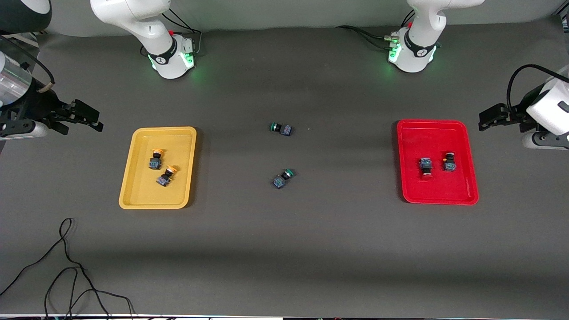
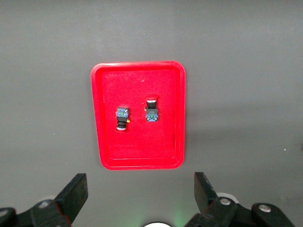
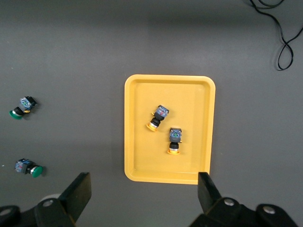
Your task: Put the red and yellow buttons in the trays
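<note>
Four buttons were seen already sorted: two yellow-capped buttons lay on their sides in the yellow tray, and two red-capped buttons lay side by side in the red tray. Two green-capped switches were left on the dark table, between the trays, one nearer the front camera than the other.

Each button was judged small, light, rigid and not fragile. The round cap was thought likely to slip, so the squarish dark body was considered the better place to be gripped, across its flat sides.

The left gripper was held above the table just off the red tray, toward the left arm's end; its fingers were spread wide with nothing between them, and the red-capped buttons lay well apart from it. The right gripper was held likewise beside the yellow tray, toward the right arm's end, fingers parted and empty, well clear of the yellow-capped buttons. No sorting was judged to be left.
</note>
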`<move>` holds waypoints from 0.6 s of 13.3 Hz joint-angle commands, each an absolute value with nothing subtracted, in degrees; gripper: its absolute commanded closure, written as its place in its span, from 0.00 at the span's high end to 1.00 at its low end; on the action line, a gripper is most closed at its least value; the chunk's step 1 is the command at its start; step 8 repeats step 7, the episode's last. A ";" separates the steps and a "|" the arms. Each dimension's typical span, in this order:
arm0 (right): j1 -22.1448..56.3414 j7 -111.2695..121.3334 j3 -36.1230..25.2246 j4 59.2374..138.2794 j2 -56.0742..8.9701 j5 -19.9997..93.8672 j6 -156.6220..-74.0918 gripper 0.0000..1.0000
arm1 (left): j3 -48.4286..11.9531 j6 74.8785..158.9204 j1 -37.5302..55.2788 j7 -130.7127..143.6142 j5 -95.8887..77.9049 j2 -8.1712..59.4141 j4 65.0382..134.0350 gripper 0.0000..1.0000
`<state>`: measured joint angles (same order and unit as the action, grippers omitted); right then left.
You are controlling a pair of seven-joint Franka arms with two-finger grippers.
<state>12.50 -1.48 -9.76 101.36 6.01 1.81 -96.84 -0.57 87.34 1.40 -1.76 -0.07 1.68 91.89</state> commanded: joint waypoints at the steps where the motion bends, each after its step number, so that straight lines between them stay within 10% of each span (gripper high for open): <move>1: 11.87 -3.68 -6.86 101.78 6.15 0.09 -97.30 1.00 | 0.35 86.57 2.11 -3.08 -1.14 0.00 93.16 1.00; 8: 11.43 -5.01 -6.50 101.16 6.59 0.18 -95.19 1.00 | 0.44 86.22 2.11 -3.08 -0.70 0.09 92.90 1.00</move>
